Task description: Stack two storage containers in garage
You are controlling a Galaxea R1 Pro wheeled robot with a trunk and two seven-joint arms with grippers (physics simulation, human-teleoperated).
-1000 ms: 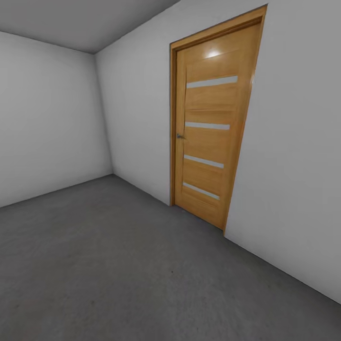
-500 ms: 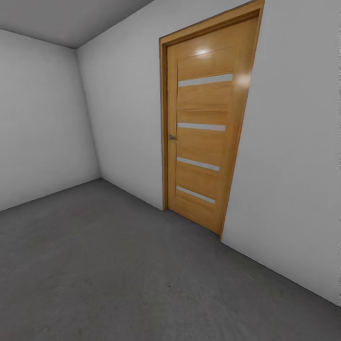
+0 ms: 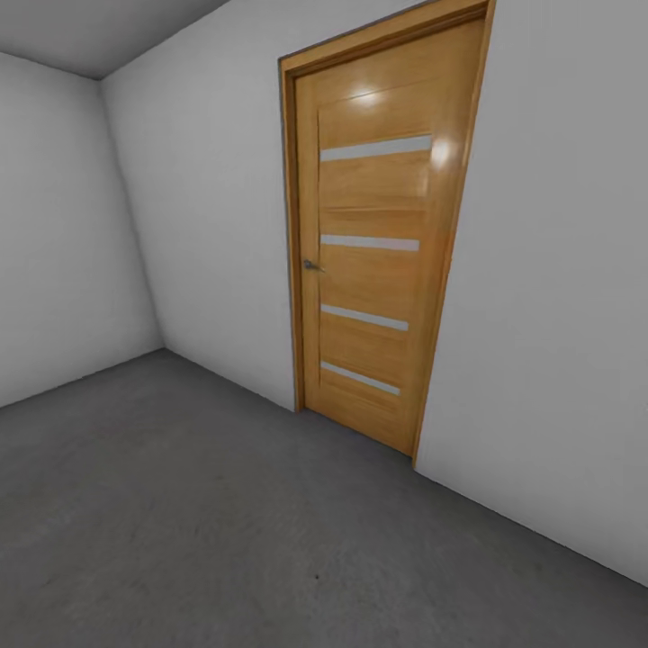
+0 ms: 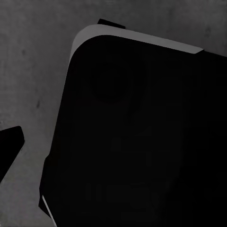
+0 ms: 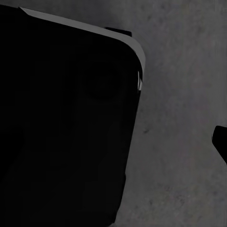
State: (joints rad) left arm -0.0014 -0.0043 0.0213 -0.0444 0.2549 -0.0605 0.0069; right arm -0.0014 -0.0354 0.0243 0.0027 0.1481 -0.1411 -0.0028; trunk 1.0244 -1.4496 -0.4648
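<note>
I am in the garage, with pale grey walls (image 3: 207, 198) and a dark grey concrete floor (image 3: 198, 522). The two storage containers and the living room are out of view. In the left wrist view one dark fingertip (image 4: 10, 142) of my left gripper pokes in at the picture's edge over the floor (image 4: 33, 75), with nothing held by it. The right wrist view has a fingertip (image 5: 221, 139) of my right gripper at its edge, also over bare floor (image 5: 175, 142). Both sit far off centre, so the jaws stand apart.
A honey-brown wooden door (image 3: 378, 243) with pale horizontal strips and a small handle (image 3: 311, 265) stands shut in the wall ahead to the right. A room corner lies at the far left. My dark base (image 4: 137, 137) fills much of both wrist views (image 5: 61, 123).
The whole head view has shifted: the door now appears larger and further left, and the corner has slid towards the left edge. The camera has moved, not the room's things.
</note>
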